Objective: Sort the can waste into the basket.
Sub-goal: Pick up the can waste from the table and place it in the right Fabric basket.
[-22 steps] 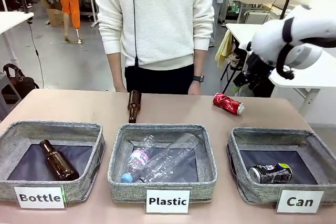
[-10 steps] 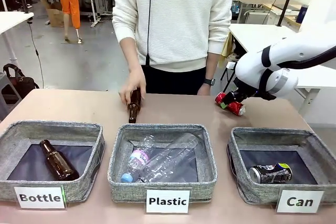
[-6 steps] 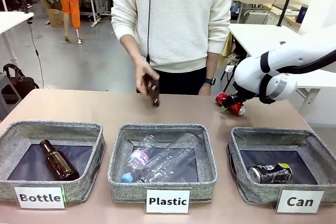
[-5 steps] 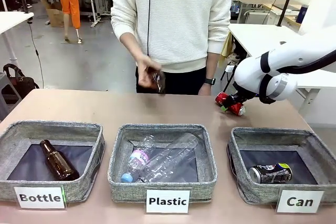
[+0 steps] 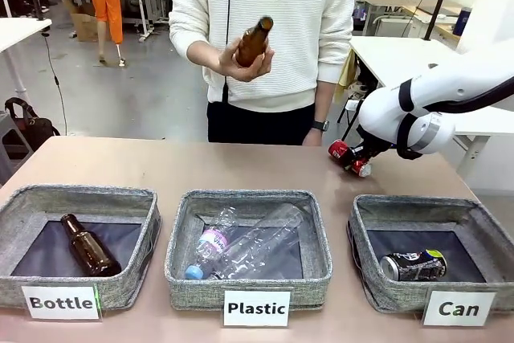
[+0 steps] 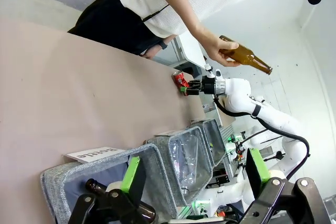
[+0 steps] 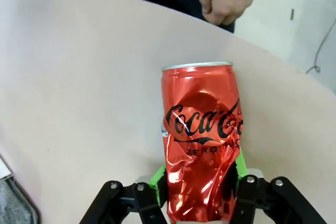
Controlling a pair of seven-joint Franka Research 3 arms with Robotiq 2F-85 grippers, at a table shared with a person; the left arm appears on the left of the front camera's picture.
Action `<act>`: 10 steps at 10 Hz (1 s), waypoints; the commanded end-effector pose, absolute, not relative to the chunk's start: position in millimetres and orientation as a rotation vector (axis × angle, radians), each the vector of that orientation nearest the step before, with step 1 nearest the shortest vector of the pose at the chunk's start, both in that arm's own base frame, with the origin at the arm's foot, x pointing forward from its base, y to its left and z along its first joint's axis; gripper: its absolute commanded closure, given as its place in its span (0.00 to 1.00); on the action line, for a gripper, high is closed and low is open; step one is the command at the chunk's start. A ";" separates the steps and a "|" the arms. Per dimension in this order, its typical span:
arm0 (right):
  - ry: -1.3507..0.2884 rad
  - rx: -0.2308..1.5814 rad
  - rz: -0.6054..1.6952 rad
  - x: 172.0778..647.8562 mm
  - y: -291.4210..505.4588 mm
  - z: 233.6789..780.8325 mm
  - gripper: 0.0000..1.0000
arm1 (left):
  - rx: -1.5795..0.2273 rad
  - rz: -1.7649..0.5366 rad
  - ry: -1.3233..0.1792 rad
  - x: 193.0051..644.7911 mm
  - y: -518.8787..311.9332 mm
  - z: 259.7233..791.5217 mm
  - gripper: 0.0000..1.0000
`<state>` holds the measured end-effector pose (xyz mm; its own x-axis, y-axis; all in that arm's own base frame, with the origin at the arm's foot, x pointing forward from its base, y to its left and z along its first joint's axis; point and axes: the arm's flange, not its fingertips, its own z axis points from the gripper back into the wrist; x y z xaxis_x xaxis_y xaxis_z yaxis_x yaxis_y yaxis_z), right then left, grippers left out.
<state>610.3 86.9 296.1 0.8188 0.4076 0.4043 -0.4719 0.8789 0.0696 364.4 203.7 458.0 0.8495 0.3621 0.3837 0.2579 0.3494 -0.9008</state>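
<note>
- The right claw has just closed its green pads on the dented lower half of the red can; a second ago its jaws stood wide around the can without pinching it.
- The red can is near the table's far right corner, behind the basket labelled "Can"; whether it rests on the table or is a little raised I cannot tell.
- That grip is the pickup for the last loose can, I judge: what is left is lifting it, carrying it toward the table's near right edge and releasing it over the basket.
- The black-and-silver can already lies inside that basket, so half the sorting looks done.
- The left claw stands wide with nothing between its fingers, off to the side of the basket labelled "Bottle" at the near left corner.
- Compared with the earliest picture, the right arm has come down from above the far right corner to the can.
- The person's hand now holds a brown bottle at chest height; earlier that bottle lay at the table's far edge, behind the middle basket.
</note>
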 end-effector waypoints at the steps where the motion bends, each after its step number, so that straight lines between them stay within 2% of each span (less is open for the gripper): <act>1: -0.388 0.171 0.457 608.8 87.4 296.1 1.00 | -1.251 0.080 -0.594 362.7 202.5 461.4 0.00; 5: -0.386 0.191 0.447 608.2 85.5 302.9 1.00 | -1.251 0.080 -0.594 362.7 202.5 461.4 0.00; 6: -0.382 0.260 0.426 603.4 83.1 318.4 1.00 | -1.251 0.080 -0.594 362.7 202.5 461.4 0.00; 7: -0.367 0.352 0.410 593.0 77.2 348.8 0.61 | -1.251 0.080 -0.594 362.7 202.5 461.4 0.00; 10: -0.321 0.411 0.469 531.9 52.4 437.2 0.61 | -1.251 0.080 -0.594 362.7 202.5 461.4 0.00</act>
